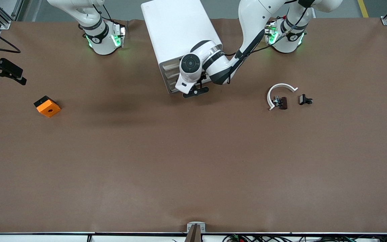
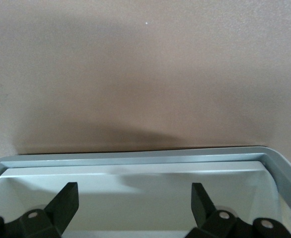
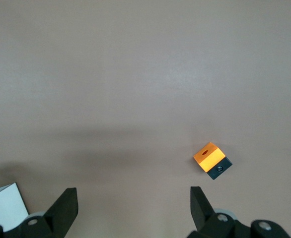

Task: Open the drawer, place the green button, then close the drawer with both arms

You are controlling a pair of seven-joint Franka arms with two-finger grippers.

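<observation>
The white cabinet (image 1: 176,30) stands between the two arm bases, its stacked drawer fronts (image 1: 170,75) facing the front camera. The left arm reaches across to the cabinet's front, and its gripper (image 1: 195,91) hangs there. In the left wrist view a shut white drawer front (image 2: 135,157) is under the left gripper (image 2: 134,191), which is open and empty. The right gripper (image 3: 133,196) is open and empty, high over bare table. The green-capped button shows in no view.
An orange-and-black block (image 1: 47,106) lies toward the right arm's end and also shows in the right wrist view (image 3: 212,159). A white ring (image 1: 279,90) with small black clip parts (image 1: 305,99) lies toward the left arm's end. The right gripper (image 1: 2,70) juts in at the table's edge.
</observation>
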